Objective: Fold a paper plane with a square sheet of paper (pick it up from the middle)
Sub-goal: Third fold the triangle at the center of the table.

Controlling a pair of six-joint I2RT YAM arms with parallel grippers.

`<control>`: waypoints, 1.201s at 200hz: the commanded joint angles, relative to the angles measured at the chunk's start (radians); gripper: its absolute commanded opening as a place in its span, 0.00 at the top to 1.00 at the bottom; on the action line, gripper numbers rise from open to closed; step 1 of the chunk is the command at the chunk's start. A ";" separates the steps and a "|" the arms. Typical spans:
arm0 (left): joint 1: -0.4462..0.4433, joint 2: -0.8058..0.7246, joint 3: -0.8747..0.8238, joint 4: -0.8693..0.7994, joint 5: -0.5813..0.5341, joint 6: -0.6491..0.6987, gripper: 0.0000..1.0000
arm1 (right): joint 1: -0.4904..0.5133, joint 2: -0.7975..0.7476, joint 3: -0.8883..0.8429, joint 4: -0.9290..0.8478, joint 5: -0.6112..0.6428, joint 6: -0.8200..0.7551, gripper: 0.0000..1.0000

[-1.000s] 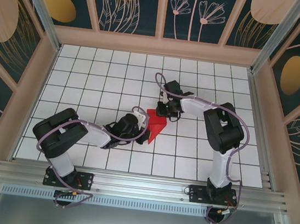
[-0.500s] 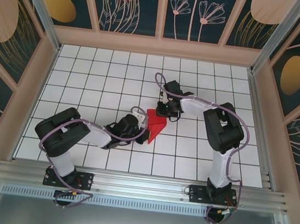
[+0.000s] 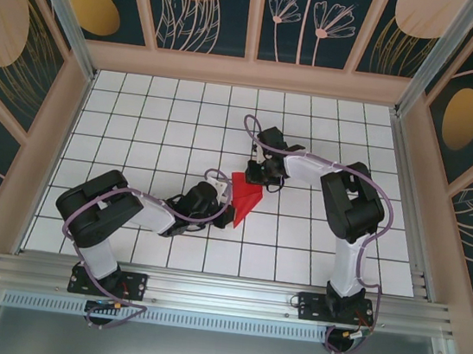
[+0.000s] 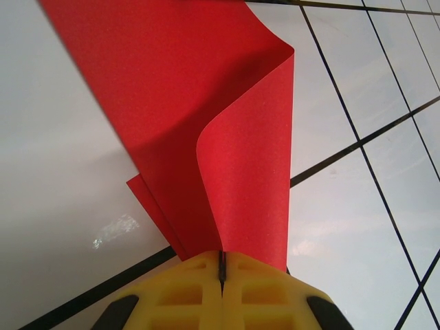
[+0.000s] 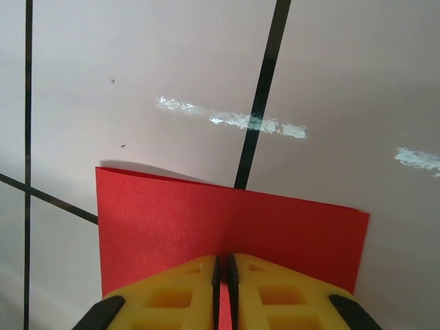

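the square sheet of paper [image 3: 247,198] looks slightly narrower now, left jaws pinching it and right jaws still part open.

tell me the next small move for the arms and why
Probably the left gripper should ease its pinched edge down and across to flatten the flap: the red sheet curls in a loose bow, uncreased, while the right gripper closes on its far edge as an anchor.

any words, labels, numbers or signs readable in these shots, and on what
None can be read. The red paper is plain, the yellow fingers carry no marking, the tiled table bears only black grid lines, and the wall panels show leaf and flower drawings without lettering.
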 commanded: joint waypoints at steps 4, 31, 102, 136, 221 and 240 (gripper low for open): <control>0.007 0.024 0.028 -0.044 0.029 0.037 1.00 | 0.012 -0.011 0.018 -0.023 -0.011 0.024 0.81; 0.007 0.025 0.037 -0.067 0.026 0.056 1.00 | 0.004 -0.075 0.021 -0.015 -0.006 0.038 0.78; 0.007 0.031 0.044 -0.084 0.029 0.078 1.00 | -0.016 -0.323 -0.260 0.191 -0.182 0.171 0.80; 0.007 0.030 0.041 -0.088 0.026 0.082 1.00 | -0.004 -0.381 -0.419 0.340 -0.299 0.281 0.89; 0.007 0.034 0.055 -0.106 0.031 0.093 1.00 | 0.001 -0.311 -0.512 0.441 -0.307 0.351 0.92; 0.007 0.035 0.058 -0.109 0.028 0.092 1.00 | 0.001 -0.298 -0.521 0.436 -0.290 0.349 0.92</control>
